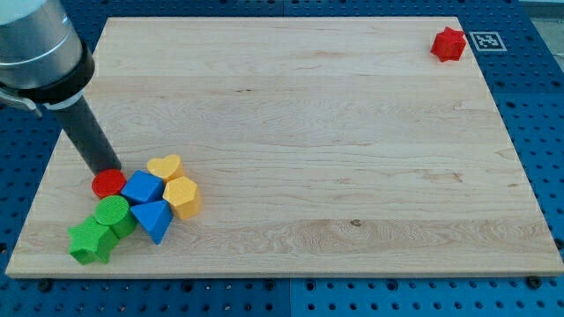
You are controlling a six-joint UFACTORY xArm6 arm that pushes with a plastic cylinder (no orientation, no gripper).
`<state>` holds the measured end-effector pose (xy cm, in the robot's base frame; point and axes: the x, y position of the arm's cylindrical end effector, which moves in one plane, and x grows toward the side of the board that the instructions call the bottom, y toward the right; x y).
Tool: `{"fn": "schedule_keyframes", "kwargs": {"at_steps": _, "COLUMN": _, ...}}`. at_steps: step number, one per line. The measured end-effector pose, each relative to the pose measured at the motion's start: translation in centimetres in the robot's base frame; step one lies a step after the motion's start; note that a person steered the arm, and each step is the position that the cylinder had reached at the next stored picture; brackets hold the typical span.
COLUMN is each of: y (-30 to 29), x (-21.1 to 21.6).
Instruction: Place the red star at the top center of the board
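Note:
The red star (448,44) lies at the board's top right corner, by itself. My tip (107,167) is at the lower left of the board, far from the star. It touches the top of a red round block (108,183), the upper left block of a tight cluster.
The cluster at the lower left holds a yellow heart (164,166), a blue block (143,187), a yellow hexagon (182,196), a blue triangle (153,218), a green round block (113,214) and a green star (91,241). A printed marker (486,40) sits off the board's top right corner.

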<state>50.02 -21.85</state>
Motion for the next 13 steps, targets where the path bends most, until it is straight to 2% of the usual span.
{"fn": "schedule_keyframes", "kwargs": {"at_steps": 1, "y": -0.2, "x": -2.3}}
{"fn": "schedule_keyframes", "kwargs": {"at_steps": 2, "y": 2.1, "x": -5.3}}
{"fn": "schedule_keyframes", "kwargs": {"at_steps": 4, "y": 19.2, "x": -3.5}}
{"fn": "schedule_keyframes", "kwargs": {"at_steps": 5, "y": 23.7, "x": -2.3}}
{"fn": "schedule_keyframes", "kwargs": {"at_steps": 7, "y": 23.8, "x": -2.3}}
{"fn": "schedule_keyframes", "kwargs": {"at_steps": 8, "y": 27.4, "x": -2.3}}
{"fn": "schedule_keyframes", "kwargs": {"at_steps": 9, "y": 35.8, "x": -2.6}}
{"fn": "schedule_keyframes", "kwargs": {"at_steps": 10, "y": 45.3, "x": -6.7}}
{"fn": "schedule_keyframes", "kwargs": {"at_steps": 11, "y": 51.8, "x": -13.1}}
{"fn": "schedule_keyframes", "kwargs": {"at_steps": 12, "y": 54.6, "x": -18.9}}
{"fn": "schedule_keyframes", "kwargs": {"at_steps": 13, "y": 54.6, "x": -19.2}}
